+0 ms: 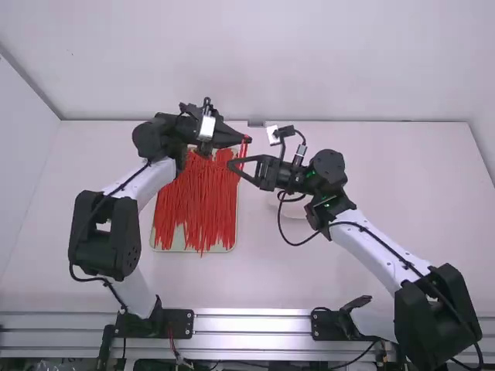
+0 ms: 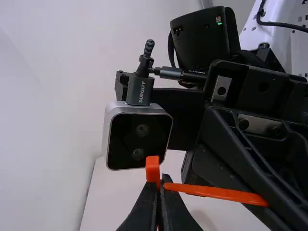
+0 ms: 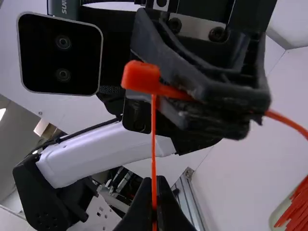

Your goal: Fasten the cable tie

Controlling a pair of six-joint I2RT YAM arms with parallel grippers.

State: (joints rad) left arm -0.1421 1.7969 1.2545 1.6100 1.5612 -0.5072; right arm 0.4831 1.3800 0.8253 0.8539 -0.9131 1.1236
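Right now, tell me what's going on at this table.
Both arms hold one red cable tie in the air between them. The left gripper has its jaws shut on it just by the square head; the right gripper has its jaws shut on the thin strap. They meet above the far end of a tray heaped with spare red ties. Whether the strap is through the head yet, I cannot tell.
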